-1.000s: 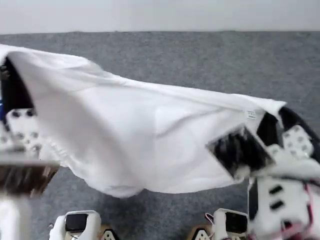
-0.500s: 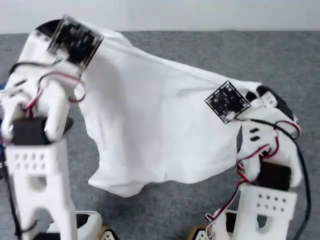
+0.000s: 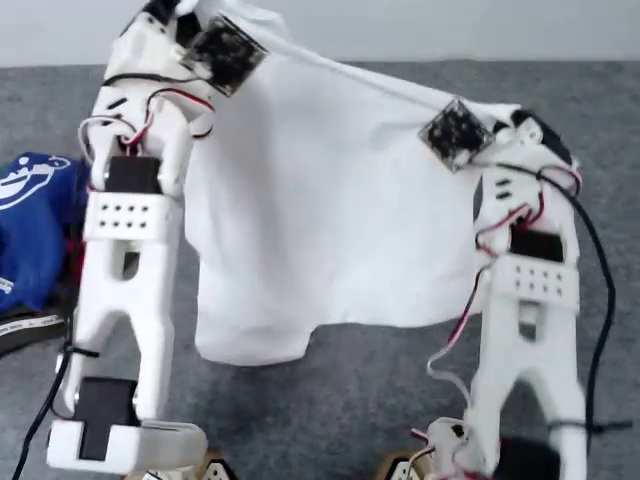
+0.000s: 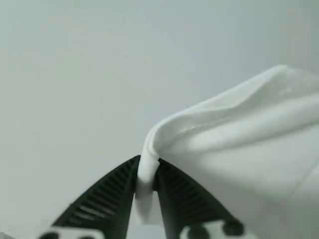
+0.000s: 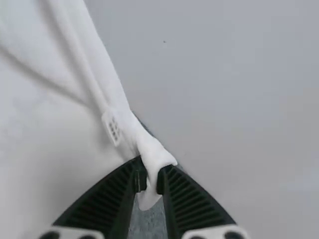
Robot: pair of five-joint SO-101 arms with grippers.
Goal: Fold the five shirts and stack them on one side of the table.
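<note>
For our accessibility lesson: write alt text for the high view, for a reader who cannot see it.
Two arms hold a white shirt spread between them over a grey table, the left gripper and right gripper each pinching an upper corner. A blue shirt lies at the table's left side.

Grey, felt-like table, bounded at 12 o'clock by a pale wall. At 9 o'clock, crumpled blue shirt with white print, lying on the table at its edge. Toward 8 o'clock, dark flat item, touching the blue cloth; kind unclear. At 6 o'clock, white arm bases. White shirt hanging over the centre; hem contact with the table not determinable.
</note>
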